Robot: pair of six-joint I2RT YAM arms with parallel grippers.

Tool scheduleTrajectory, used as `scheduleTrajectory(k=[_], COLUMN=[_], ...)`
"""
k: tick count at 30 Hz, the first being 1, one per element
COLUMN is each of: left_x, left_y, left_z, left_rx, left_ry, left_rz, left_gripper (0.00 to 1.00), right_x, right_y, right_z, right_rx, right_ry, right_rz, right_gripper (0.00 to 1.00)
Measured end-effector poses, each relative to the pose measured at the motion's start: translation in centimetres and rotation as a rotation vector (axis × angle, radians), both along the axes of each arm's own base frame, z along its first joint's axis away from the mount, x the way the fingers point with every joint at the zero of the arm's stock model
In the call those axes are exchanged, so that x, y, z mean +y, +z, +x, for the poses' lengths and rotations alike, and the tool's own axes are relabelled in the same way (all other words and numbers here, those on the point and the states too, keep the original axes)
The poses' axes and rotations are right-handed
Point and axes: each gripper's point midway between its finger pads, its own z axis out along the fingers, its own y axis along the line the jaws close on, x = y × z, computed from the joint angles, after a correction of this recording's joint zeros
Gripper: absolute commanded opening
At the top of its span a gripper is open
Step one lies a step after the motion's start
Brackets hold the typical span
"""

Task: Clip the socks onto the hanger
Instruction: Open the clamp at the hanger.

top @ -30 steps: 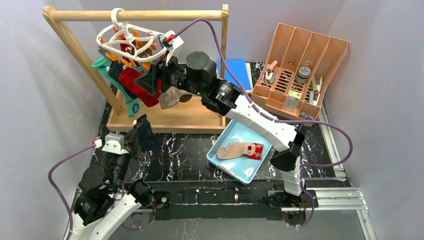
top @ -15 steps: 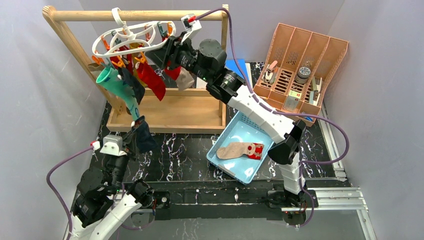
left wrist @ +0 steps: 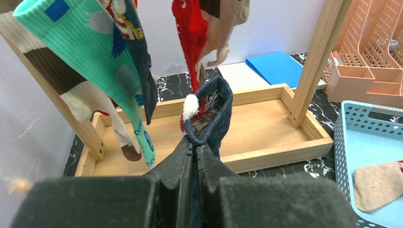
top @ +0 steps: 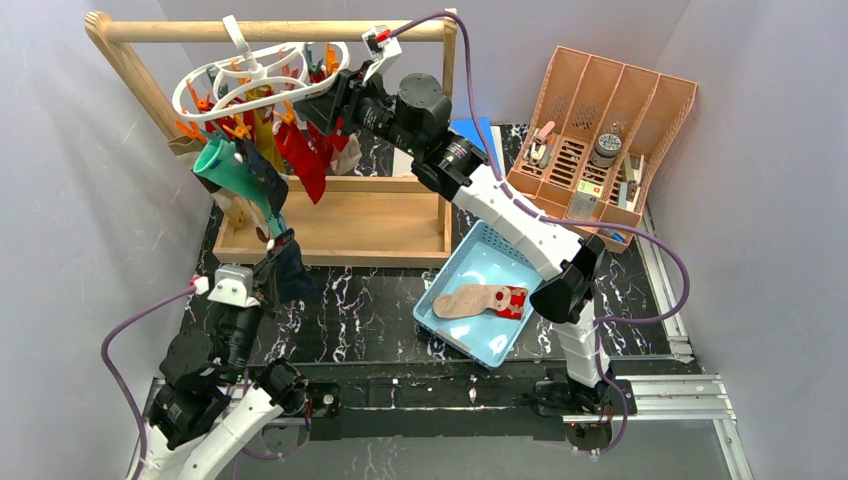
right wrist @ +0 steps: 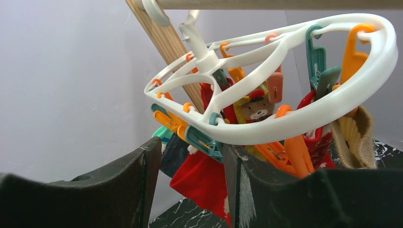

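Hanger [right wrist: 304, 121] hangs on the wooden rail [top: 280, 30], socks [top: 300, 155] clipped beneath. My right pincer [right wrist: 190, 148] sits just below its ring, jaws apart. My left pincer [left wrist: 195, 148] is clamped on a navy sock [left wrist: 216, 114].

Left arm low, gripper [left wrist: 195, 145] clamped on sock [left wrist: 215, 111]. Right arm extended high and forward, gripper [right wrist: 190, 149] jaws parted.

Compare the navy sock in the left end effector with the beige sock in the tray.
The navy sock stands upright, pinched in the left end effector; the beige sock lies flat in the blue tray, untouched. The navy one is dark with a white pompom; the beige one is pale. Neither is clipped to the hanger.
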Motion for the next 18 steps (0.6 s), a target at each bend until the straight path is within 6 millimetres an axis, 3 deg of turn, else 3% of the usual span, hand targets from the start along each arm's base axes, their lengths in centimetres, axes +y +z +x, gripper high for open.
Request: scheduleTrajectory(k=[15,16,18], left_x=[-1.4,-1.4,-1.4], left_y=[0.1,0.1,0.1], left_z=[0.9,0.9,0.9], left_rx=[0.003,0.003,0.003], left_ry=[-0.036,-0.037,-0.037], left_rz=[0.043,0.044,0.047], left_gripper=[0.0,0.0,0.0], right_x=[0.2,0.2,0.3], right_y=[-0.4,-0.5,-0.7], right_z=[-0.4,-0.4,-0.2], right_rx=[0.005,0.005,-0.011], right_ry=[0.026,0.025,0.02], right_rz=[-0.016,-0.017,-0.025], right_gripper=[0.58,0.79,0.84])
